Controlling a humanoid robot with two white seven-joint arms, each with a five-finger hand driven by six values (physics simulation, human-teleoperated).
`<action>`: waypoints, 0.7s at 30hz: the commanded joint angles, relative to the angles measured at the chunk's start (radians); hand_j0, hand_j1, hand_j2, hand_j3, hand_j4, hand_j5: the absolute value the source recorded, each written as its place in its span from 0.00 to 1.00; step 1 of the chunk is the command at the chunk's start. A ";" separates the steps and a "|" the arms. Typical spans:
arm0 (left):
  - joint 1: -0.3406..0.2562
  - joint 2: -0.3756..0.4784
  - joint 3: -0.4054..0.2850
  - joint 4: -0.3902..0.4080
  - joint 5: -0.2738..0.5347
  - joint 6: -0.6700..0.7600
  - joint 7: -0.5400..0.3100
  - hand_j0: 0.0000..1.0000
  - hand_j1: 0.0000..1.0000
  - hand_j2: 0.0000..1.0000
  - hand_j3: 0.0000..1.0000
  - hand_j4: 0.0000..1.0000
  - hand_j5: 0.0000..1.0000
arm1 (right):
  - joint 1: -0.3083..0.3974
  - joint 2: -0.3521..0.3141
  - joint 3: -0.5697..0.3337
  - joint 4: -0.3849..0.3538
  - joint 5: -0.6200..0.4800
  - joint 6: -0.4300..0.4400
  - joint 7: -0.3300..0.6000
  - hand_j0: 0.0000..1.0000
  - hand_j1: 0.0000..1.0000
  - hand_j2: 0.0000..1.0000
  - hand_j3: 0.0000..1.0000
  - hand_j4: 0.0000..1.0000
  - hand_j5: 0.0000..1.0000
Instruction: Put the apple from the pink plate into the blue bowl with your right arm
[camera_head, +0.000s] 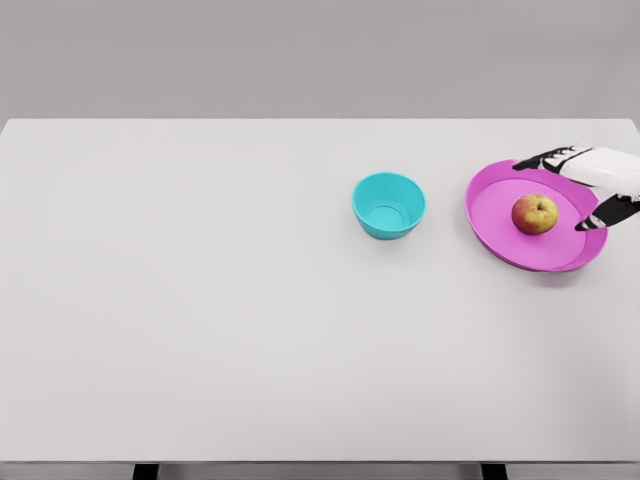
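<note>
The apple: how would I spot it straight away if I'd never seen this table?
Look to the right end of the white table, where a pink plate sits beside a blue bowl. The apple lies on that plate, with the right hand open around it. It is the only small, round, red-and-yellow thing there.

1. The right hand (590, 185) comes in from the right edge, over the right side of the pink plate (490, 225).
2. Its fingers (545, 160) are spread, holding nothing.
3. The dark thumb tip points towards the plate's middle.
</note>
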 joint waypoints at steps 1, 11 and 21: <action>0.000 0.000 0.000 0.000 0.000 0.000 0.000 1.00 1.00 1.00 1.00 1.00 1.00 | 0.000 0.014 0.033 0.031 -0.004 0.002 0.001 1.00 1.00 1.00 1.00 1.00 1.00; 0.002 0.000 0.000 0.000 0.000 0.000 0.000 1.00 1.00 1.00 1.00 1.00 1.00 | -0.078 0.068 0.112 0.160 0.001 0.002 0.001 1.00 1.00 1.00 1.00 1.00 1.00; 0.000 0.000 0.000 0.000 0.000 0.000 0.000 1.00 1.00 1.00 1.00 1.00 1.00 | -0.121 0.097 0.162 0.246 0.008 0.002 0.001 1.00 1.00 1.00 1.00 1.00 1.00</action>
